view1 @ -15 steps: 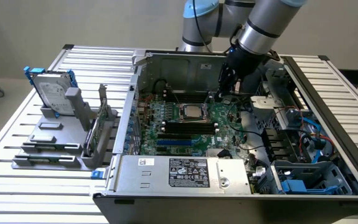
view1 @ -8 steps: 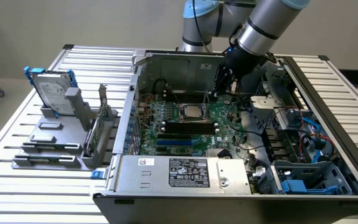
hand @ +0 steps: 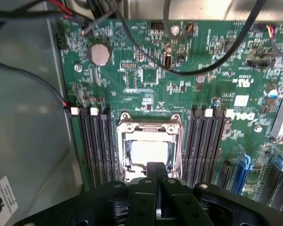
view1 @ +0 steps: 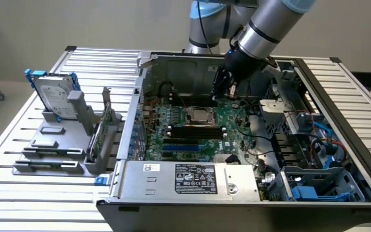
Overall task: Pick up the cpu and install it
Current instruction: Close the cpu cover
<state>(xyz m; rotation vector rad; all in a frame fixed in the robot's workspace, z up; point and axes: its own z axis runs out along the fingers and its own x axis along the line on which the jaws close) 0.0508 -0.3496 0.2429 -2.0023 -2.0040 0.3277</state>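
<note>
**Colleague:** Where was the cpu when you looked?

**Operator:** The cpu [hand: 149,151] lay inside the socket [hand: 124,129], within its metal frame. The gripper [hand: 156,172] hung above the socket. Its fingers were pressed together and I saw nothing between them.

**Colleague:** So what step did you take it for?

**Operator:** Seating, I judged, since the chip was already in the socket. To do that well I would keep the wrist square over the socket and move straight up or down. A sideways drag could catch the frame. I would also watch the black cable [hand: 203,66] looping across the motherboard [hand: 146,75] beyond the socket, because the fingers might snag it. The memory slots [hand: 92,141] flanked the socket closely on both sides, so there was little room to wander.

**Colleague:** And the chip itself?

**Operator:** It was small, flat and square, with a dull pale-silver top that caught the light. The frame rimmed it on all sides, and the fingertips covered one edge from the wrist camera. It looked level in the socket, but I could not tell whether the frame was latched over it.
</note>
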